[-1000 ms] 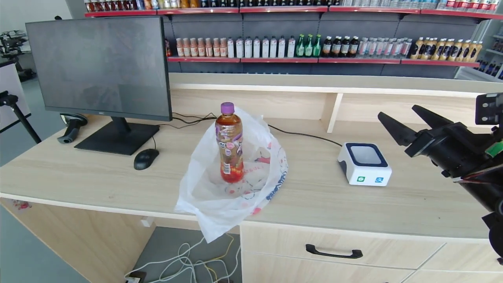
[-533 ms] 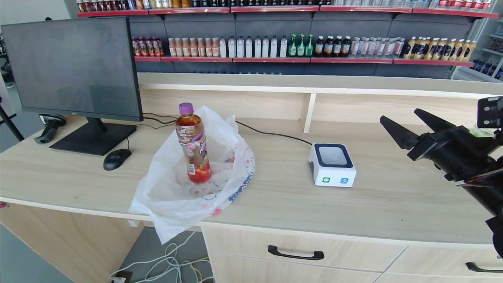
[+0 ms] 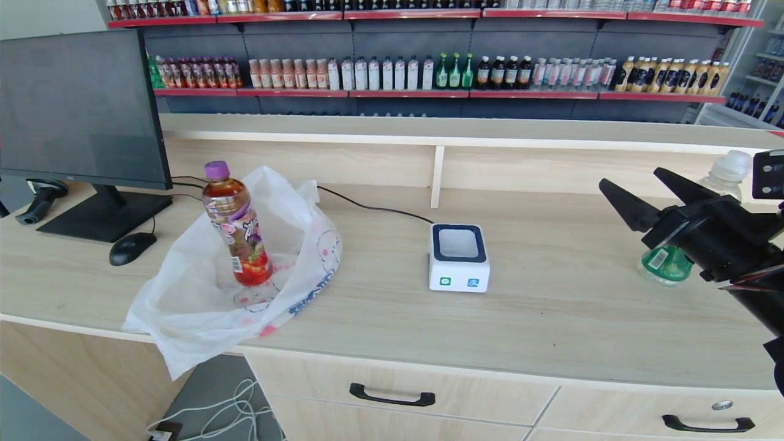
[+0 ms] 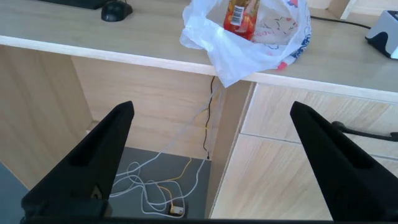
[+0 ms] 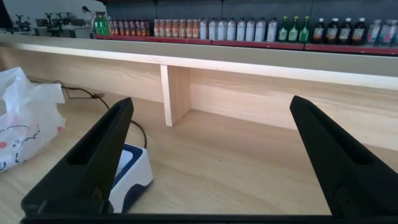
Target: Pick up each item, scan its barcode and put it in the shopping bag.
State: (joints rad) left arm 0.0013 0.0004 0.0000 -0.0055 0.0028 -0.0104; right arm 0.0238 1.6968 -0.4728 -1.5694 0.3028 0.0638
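A tea bottle (image 3: 236, 229) with a purple cap stands upright inside the open white shopping bag (image 3: 190, 294) on the left of the counter. The white barcode scanner (image 3: 459, 257) sits mid-counter. A clear bottle with a green base (image 3: 661, 266) stands at the far right, partly hidden behind my right gripper (image 3: 631, 179), which hangs open and empty above the counter. In the right wrist view, the right gripper (image 5: 211, 101) faces the wooden ledge at the back, with the scanner (image 5: 132, 173) and the bag (image 5: 25, 124) off to the left. My left gripper (image 4: 211, 107) is open and empty, low in front of the counter, below the bag (image 4: 249, 46).
A monitor (image 3: 79, 104), a mouse (image 3: 131, 248) and a handheld scanner (image 3: 37, 205) stand at the counter's left end. A raised wooden ledge (image 3: 441, 138) runs along the back, with stocked shelves behind. Cables (image 4: 161, 186) lie on the floor under the counter.
The head camera has turned right, so the whole scene slid left and the green-based bottle came into view. Both grippers hold as before.
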